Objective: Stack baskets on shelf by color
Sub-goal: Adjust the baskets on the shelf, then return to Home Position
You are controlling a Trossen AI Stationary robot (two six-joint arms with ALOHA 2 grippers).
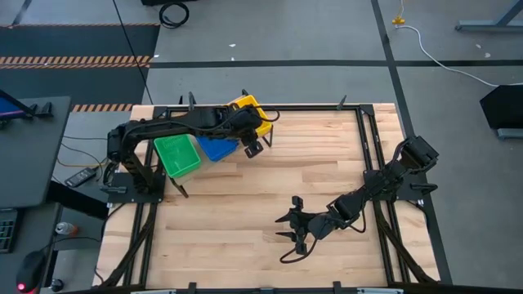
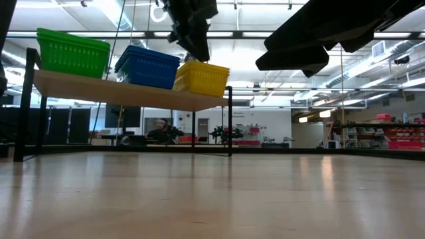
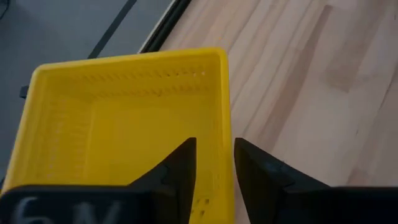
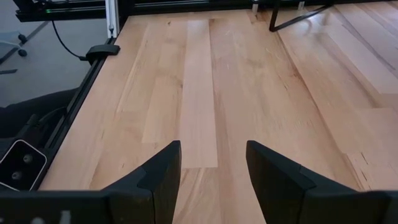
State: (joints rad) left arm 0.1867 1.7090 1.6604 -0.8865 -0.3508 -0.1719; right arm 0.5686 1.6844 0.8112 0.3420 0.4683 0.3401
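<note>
Three baskets stand in a row on the pale plywood shelf (image 2: 119, 93): a green one (image 2: 73, 52) at its left end, a blue one (image 2: 147, 66) in the middle and a yellow one (image 2: 201, 78) at its right end. Each rests on its bottom. My left gripper (image 2: 197, 46) hangs open just above the yellow basket (image 3: 124, 124). In the left wrist view its two fingers stand on either side of the basket's right wall (image 3: 225, 124), with a gap showing. My right gripper (image 1: 290, 224) waits open low over the bare tabletop, at the near right.
The slatted wooden tabletop (image 1: 245, 204) lies bare between the shelf and my right arm. Black frame rails (image 1: 372, 155) run along the table's sides. A person (image 2: 163, 129) sits far back in the room beyond the table.
</note>
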